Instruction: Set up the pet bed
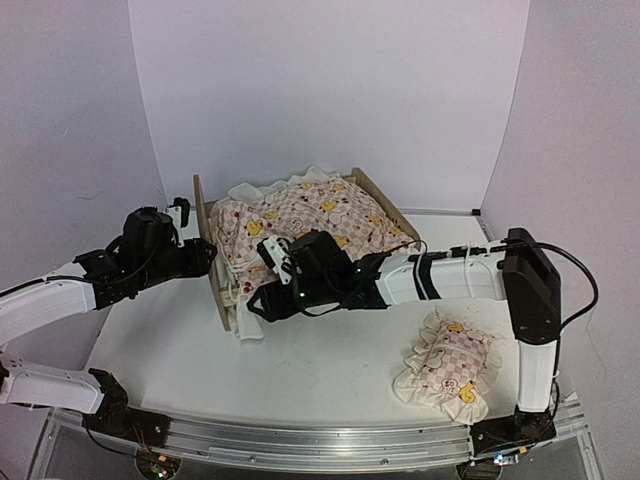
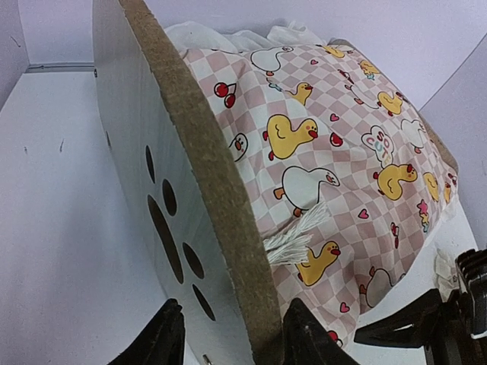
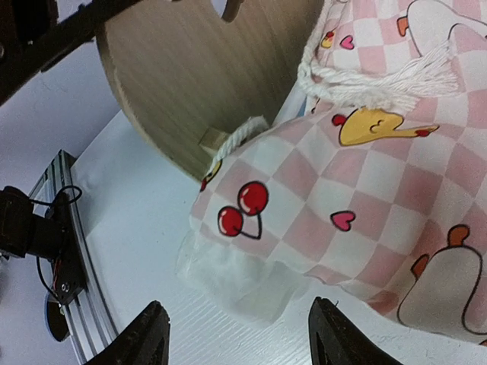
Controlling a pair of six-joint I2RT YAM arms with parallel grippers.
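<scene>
Closest to my bases, the frilled pillow (image 1: 447,365) lies on the table (image 1: 300,370) at front right, apparently set aside until the quilt is sorted. Just beyond, my right gripper (image 3: 240,304) hovers with jaws spread and empty at the corner of the quilt (image 1: 310,215), likely ready to tug it. My left gripper (image 2: 232,308) straddles the headboard (image 2: 221,190), probably to steady it; whether it bites I cannot tell. Mid-table, the pet bed (image 1: 200,205) runs left to right, headboard toward my left arm, footboard (image 1: 385,205) to the right.
</scene>
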